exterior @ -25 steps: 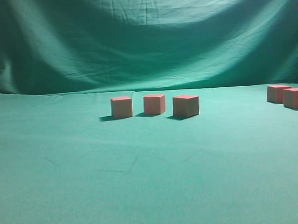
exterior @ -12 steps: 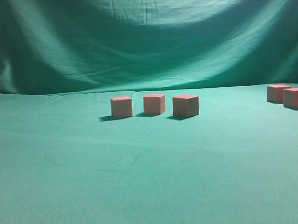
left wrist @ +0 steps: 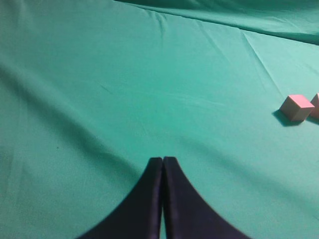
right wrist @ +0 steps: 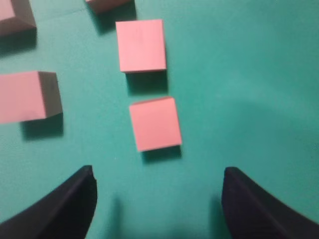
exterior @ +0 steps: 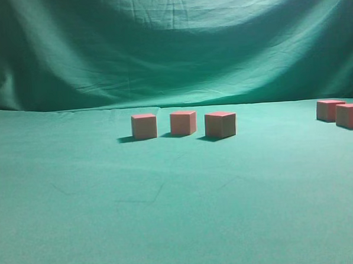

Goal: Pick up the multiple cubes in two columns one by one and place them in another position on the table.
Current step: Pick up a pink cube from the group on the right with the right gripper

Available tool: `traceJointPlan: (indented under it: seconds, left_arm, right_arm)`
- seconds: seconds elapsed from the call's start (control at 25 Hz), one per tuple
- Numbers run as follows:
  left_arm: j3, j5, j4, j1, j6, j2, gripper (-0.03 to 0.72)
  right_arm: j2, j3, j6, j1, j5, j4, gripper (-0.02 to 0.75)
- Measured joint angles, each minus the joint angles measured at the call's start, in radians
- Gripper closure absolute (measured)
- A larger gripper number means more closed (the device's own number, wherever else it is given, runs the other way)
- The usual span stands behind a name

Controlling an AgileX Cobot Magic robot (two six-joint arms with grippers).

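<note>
Teal table (exterior: 181, 226), three placed cubes (exterior: 182, 123) in a row. Right gripper (right wrist: 157, 199) spread wide, empty, above the nearest column cube (right wrist: 154, 123). Left gripper (left wrist: 163, 164) clenched, idle. Next, probably: descend, straddle, close.

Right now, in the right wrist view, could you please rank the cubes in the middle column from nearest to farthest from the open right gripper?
Seen from the right gripper:
1. The lower cube, just ahead of the open jaws, slightly left of centre.
2. The upper cube, directly beyond it, with a gap of table between them.
3. The cut-off cube at the top edge, farther and a bit left.
</note>
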Motion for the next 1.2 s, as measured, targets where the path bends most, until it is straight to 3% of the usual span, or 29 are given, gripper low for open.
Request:
traceJointPlan:
  seconds: [0.56, 0.72, 0.8, 1.04, 1.2]
  left_arm:
    - [0.000, 0.000, 0.000, 0.000, 0.000, 0.000, 0.688]
    - [0.000, 0.000, 0.000, 0.000, 0.000, 0.000, 0.688]
    - [0.000, 0.000, 0.000, 0.000, 0.000, 0.000, 0.688]
    - [0.000, 0.000, 0.000, 0.000, 0.000, 0.000, 0.688]
    - [0.000, 0.000, 0.000, 0.000, 0.000, 0.000, 0.688]
  right_arm:
    - [0.171, 0.000, -0.040, 0.000, -0.176, 0.000, 0.275]
    - [0.195, 0.000, -0.040, 0.000, -0.177, -0.002, 0.456]
    - [0.195, 0.000, -0.040, 0.000, -0.177, -0.002, 0.465]
    - [0.180, -0.008, -0.040, 0.005, -0.100, 0.018, 0.465]
    - [0.087, -0.052, -0.094, 0.096, 0.024, 0.047, 0.465]
